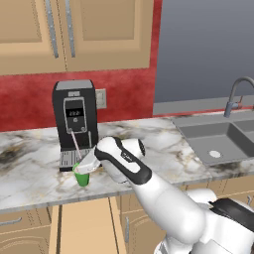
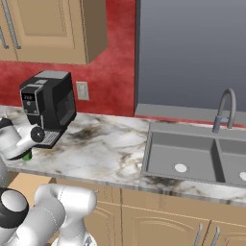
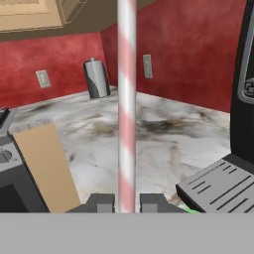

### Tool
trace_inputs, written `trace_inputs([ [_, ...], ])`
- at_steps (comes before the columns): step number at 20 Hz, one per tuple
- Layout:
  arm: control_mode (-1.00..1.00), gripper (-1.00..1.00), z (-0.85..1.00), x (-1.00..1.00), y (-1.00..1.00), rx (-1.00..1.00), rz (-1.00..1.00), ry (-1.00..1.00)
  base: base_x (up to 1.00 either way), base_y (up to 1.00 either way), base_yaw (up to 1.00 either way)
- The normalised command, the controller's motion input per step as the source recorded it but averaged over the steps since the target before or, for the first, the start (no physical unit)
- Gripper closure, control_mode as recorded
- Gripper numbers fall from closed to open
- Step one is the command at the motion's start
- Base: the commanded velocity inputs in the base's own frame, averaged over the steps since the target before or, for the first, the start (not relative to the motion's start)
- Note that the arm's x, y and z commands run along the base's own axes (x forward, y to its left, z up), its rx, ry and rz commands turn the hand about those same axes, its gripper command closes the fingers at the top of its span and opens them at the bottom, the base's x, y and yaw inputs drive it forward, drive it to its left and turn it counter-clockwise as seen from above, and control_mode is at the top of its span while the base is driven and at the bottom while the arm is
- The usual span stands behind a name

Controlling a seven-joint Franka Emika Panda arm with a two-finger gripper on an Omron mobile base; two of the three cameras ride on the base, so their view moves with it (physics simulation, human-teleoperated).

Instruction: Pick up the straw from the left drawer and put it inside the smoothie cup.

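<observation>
My gripper [image 3: 127, 202] is clamped on the straw [image 3: 127, 99], which stands upright over the green smoothie cup [image 1: 82, 177] beside the coffee machine [image 1: 74, 119]

The left base view looks forward and down from behind the arm, which rises from its lower right, onto the table [image 1: 30, 168]. The right base view faces the same table from the other side, arm at lower left. Both share the coffee machine [image 1: 74, 121] and sink [image 1: 218, 139]. The hand view sits low and close, looking level across the table
</observation>
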Motion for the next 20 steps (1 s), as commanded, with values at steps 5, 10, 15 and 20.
trace_inputs([
  [5,-1.00,1.00,0.00,0.04,0.16,0.00,0.00,0.00,0.00,0.00,0.00],
  [10,-1.00,1.00,0.00,0.06,0.05,0.00,0.00,0.00,0.00,0.00,0.00],
  [15,-1.00,1.00,-0.04,0.18,-0.05,0.00,0.00,0.00,0.00,0.00,0.00],
  [20,-1.00,1.00,-0.07,0.18,-0.16,0.00,0.00,0.00,0.00,0.00,0.00],
])
